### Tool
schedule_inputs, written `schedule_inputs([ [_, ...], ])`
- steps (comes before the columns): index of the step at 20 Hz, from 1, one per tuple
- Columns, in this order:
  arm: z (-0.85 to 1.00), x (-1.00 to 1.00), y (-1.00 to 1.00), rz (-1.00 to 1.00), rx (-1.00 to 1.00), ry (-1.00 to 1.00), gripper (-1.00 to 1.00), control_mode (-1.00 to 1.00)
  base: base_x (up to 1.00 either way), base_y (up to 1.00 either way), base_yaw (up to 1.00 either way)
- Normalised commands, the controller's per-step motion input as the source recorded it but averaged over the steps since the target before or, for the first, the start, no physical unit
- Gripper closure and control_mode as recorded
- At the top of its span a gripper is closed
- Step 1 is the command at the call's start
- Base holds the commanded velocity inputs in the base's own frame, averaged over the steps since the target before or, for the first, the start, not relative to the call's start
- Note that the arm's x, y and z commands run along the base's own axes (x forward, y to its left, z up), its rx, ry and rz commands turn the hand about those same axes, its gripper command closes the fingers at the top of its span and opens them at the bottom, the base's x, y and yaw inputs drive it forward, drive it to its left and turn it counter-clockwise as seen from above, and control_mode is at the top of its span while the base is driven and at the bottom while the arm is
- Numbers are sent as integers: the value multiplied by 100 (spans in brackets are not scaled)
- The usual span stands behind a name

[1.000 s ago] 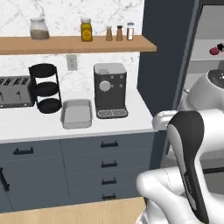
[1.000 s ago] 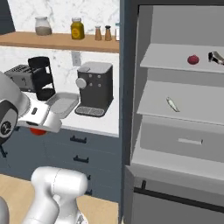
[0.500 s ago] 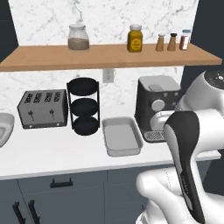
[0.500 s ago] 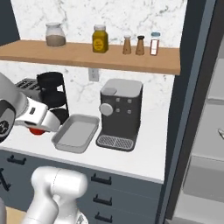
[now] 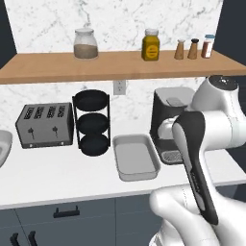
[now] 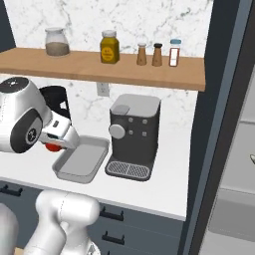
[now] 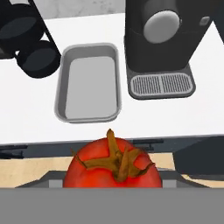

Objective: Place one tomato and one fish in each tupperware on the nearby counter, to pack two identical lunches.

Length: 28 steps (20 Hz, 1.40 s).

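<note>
Tomato (image 7: 112,168) sits nearest the hand camera, glossy red with a dry brown stem, grasped in the gripper (image 6: 54,146). Beyond it, on the counter (image 5: 57,178), lies the tupperware (image 7: 89,83), shallow, light grey and bare inside, just beside the coffee machine (image 7: 162,39). Judgement: carry the fruit forward until it hangs over the tray's middle, lower close to the floor, then release, so it cannot roll off the rim.

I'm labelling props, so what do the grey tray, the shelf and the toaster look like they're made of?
The shallow light-grey rectangular tray looks like matte plastic: even colour, soft rounded rim, no glare. The long brown wall shelf looks like wood, from its warm tan tone, though no grain shows. The boxy four-slot toaster looks like dull grey metal with black slots.
</note>
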Motion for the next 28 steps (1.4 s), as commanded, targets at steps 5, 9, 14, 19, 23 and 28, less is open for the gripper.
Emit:
schedule_inputs([
  [5,-58,100,22,0,4,24,100,-100,0,0,0],
  [9,-17,100,5,0,0,3,100,-100,0,0,0],
  [14,-49,100,3,0,0,0,100,-100,0,0,0],
  [19,-95,82,14,0,-3,4,100,-100,0,0,0],
  [23,-100,40,14,0,-3,14,100,-100,0,0,0],
  [28,-79,11,-2,0,0,15,100,-100,0,0,0],
])
